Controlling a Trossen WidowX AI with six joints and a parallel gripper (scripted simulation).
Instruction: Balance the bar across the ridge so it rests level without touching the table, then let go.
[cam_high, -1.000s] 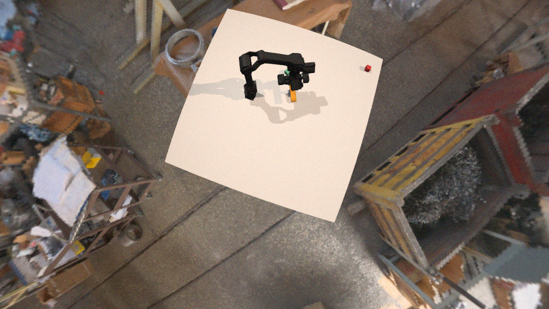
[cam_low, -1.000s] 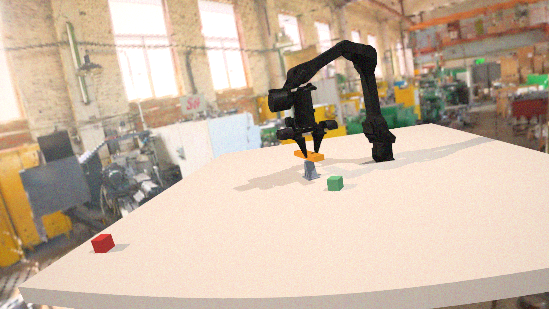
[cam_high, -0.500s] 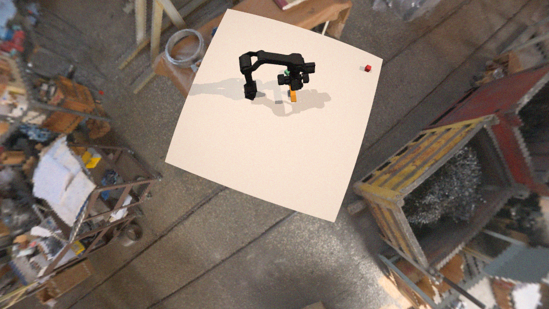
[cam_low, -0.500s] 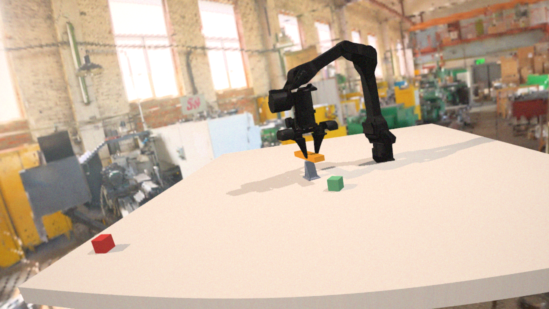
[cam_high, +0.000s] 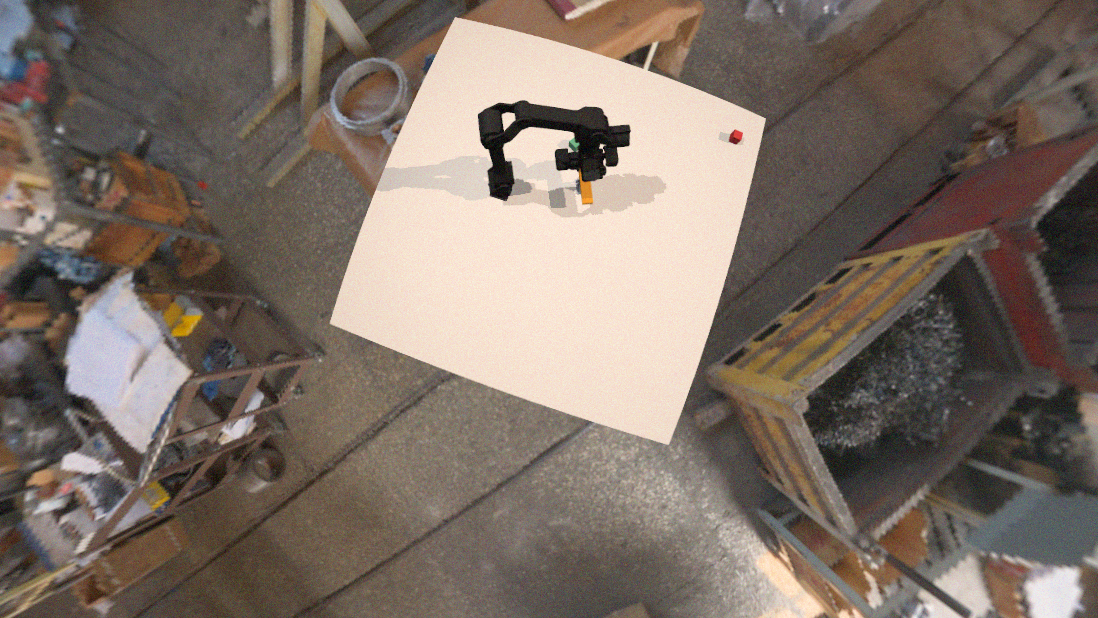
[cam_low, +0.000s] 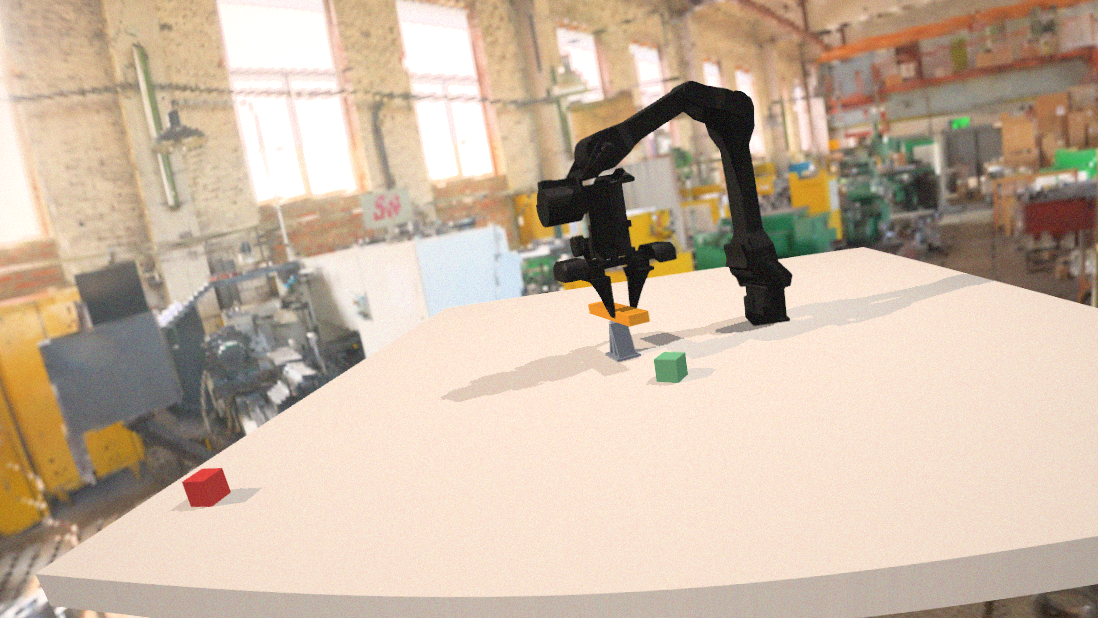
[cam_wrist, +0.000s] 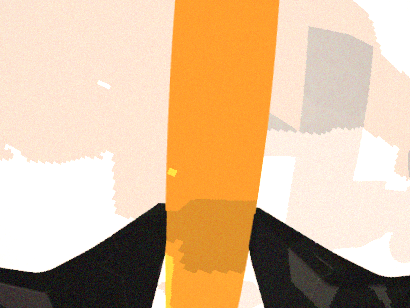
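Workshop clutter and tall windows surround a pale table (cam_low: 768, 499). Over it the gripper (cam_low: 620, 305) points straight down, its fingers pinched on the orange bar (cam_low: 619, 312), a flat, long slat held about level directly above the grey ridge (cam_low: 621, 342); contact between them cannot be judged. A green cube (cam_low: 670, 366) sits just beside the ridge, and a red cube (cam_low: 205, 486) lies well apart near the table's edge.
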